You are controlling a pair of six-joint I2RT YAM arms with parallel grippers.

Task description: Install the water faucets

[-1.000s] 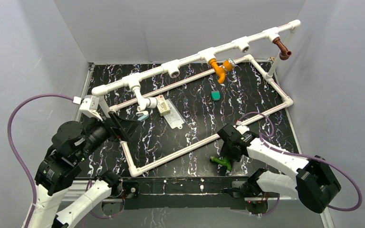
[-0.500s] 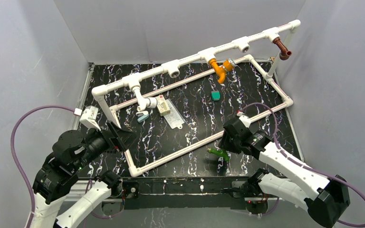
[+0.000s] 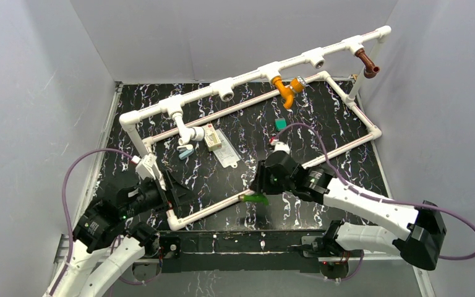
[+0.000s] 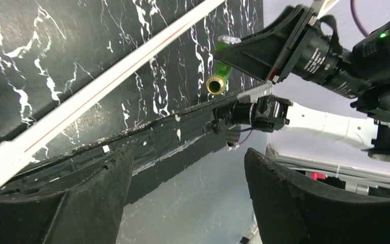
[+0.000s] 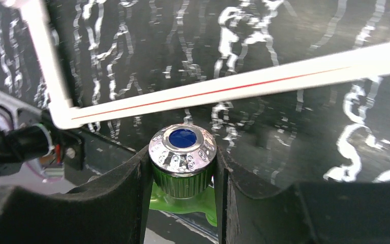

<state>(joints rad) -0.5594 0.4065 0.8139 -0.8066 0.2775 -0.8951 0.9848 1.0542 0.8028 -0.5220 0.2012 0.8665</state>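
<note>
The green faucet is gripped by the right tool. The tool's fingers are pressed against both sides of the chrome knob, and the knob's blue cap is turned toward the wrist camera. The faucet is seen at the near rail of the pipe frame, close to the front edge of the desk. Whether it touches the rail cannot be told. Its brass threaded end is seen in the left wrist view.

The left tool is spread wide with nothing between its fingers, and is placed near the frame's front-left corner.

On the long white pipe, a white faucet, an orange faucet and a brown faucet are mounted. A teal piece is laid flat on the desk inside the frame.
</note>
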